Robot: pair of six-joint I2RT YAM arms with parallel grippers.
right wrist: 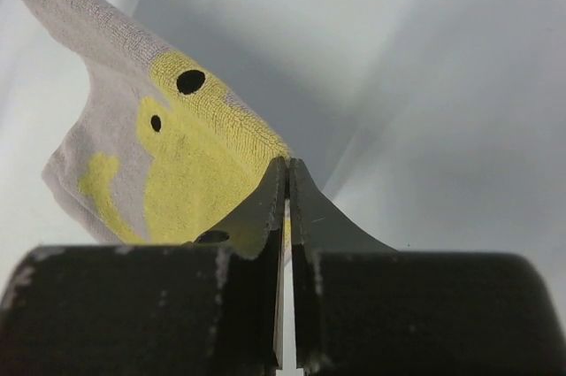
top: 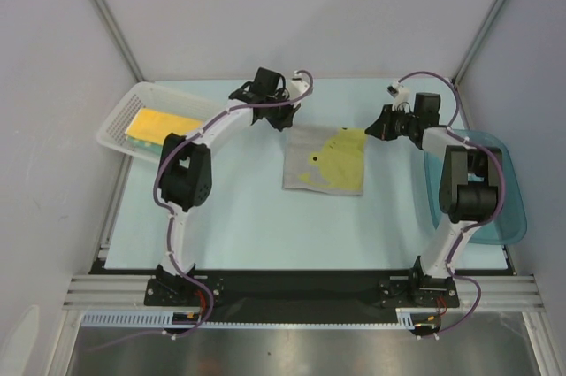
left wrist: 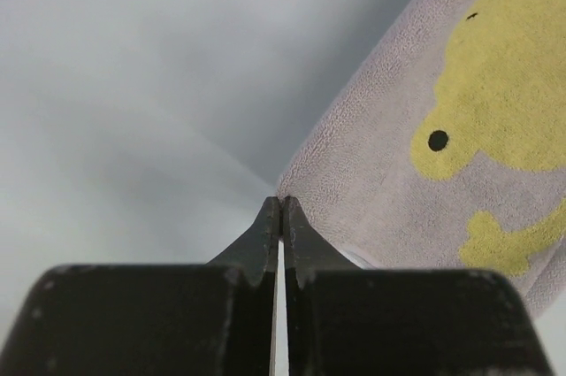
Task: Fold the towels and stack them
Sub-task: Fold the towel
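A pale grey-yellow towel with a yellow chick face (top: 325,160) hangs stretched between both grippers over the middle of the table. My left gripper (top: 285,119) is shut on its far left corner; in the left wrist view the jaws (left wrist: 281,203) pinch the towel's edge (left wrist: 424,155). My right gripper (top: 371,131) is shut on its far right corner; in the right wrist view the jaws (right wrist: 287,168) pinch the yellow part of the towel (right wrist: 177,164). A folded yellow towel with a teal edge (top: 157,128) lies in the white mesh basket (top: 119,119) at the far left.
A blue translucent tub (top: 513,208) stands at the right edge of the table, beside the right arm. The grey walls of the enclosure close in behind and at both sides.
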